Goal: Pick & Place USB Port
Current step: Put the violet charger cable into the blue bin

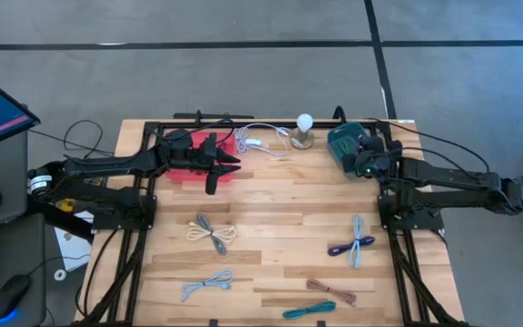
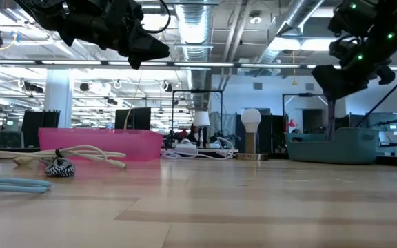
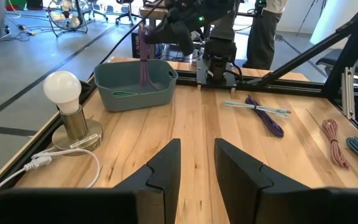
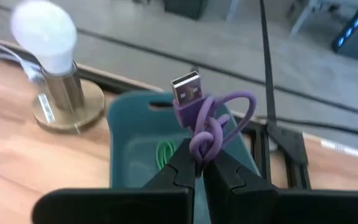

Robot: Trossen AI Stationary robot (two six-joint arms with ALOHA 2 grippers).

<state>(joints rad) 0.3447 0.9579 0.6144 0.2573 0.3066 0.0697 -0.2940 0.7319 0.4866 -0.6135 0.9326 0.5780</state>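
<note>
My right gripper (image 4: 197,163) is over the teal bin (image 4: 135,149) at the table's far right and is shut on a coiled purple USB cable (image 4: 216,118). The cable's metal plug (image 4: 186,87) sticks out past the fingertips. In the left wrist view the purple cable (image 3: 145,62) hangs down over the teal bin (image 3: 135,96). A green cable (image 4: 165,152) lies inside the bin. My left gripper (image 3: 196,149) is open with nothing between its fingers, held above the table beside the red bin (image 1: 189,163). My right gripper pinches the purple cable's knotted bundle (image 4: 199,144) between its two fingers, just behind the plug. The fingers slant down over the bin. The cable is lifted clear of the table and hangs below the fingers toward the bin's inside; whether its lower end touches the bin I cannot tell.
A lamp with a white bulb (image 1: 304,127) and its white cord (image 1: 261,141) stand between the two bins at the far edge. Several bundled cables lie on the wood: beige (image 1: 212,232), blue-purple (image 1: 354,243), light blue (image 1: 207,283), brown (image 1: 331,291), teal (image 1: 309,311).
</note>
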